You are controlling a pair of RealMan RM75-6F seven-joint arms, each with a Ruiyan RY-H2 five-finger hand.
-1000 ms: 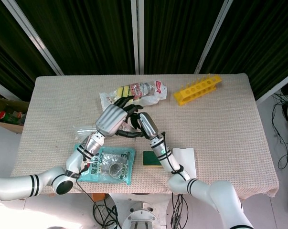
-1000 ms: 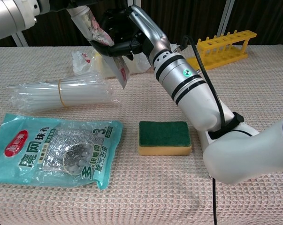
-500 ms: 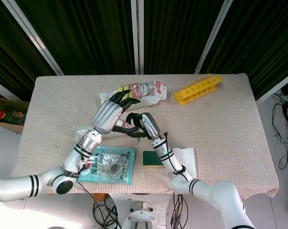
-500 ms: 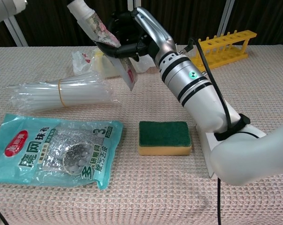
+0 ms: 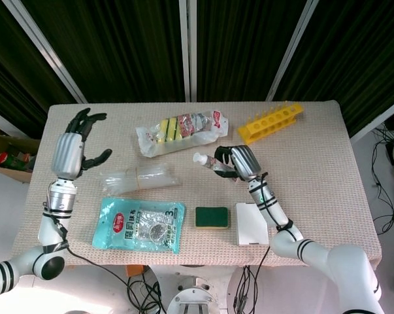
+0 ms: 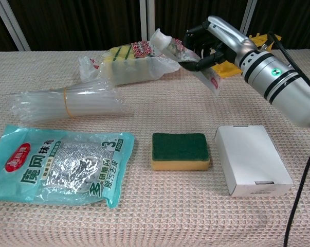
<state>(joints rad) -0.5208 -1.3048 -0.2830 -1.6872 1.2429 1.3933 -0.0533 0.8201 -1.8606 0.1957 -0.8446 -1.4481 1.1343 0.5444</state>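
My right hand (image 5: 240,161) (image 6: 217,42) grips a printed squeeze tube (image 5: 210,162) (image 6: 192,59) above the middle of the table. The tube's white cap (image 6: 160,37) points left and its flat end hangs down to the right. A clear bag of yellow sponges (image 5: 181,130) (image 6: 128,68) lies just behind and left of the tube. My left hand (image 5: 78,140) is raised over the table's left edge, with its fingers spread and nothing in them. It does not show in the chest view.
A teal foil packet (image 5: 143,224) (image 6: 62,166), a green-topped sponge (image 5: 212,217) (image 6: 179,151) and a white box (image 5: 251,223) (image 6: 251,160) lie along the front, with a bundle of clear straws behind the packet. A yellow tube rack (image 5: 270,122) stands at the back right.
My left hand let go of the tube and swung far left to the table's edge. My right hand kept the tube and carried it right, uncovering the white box.
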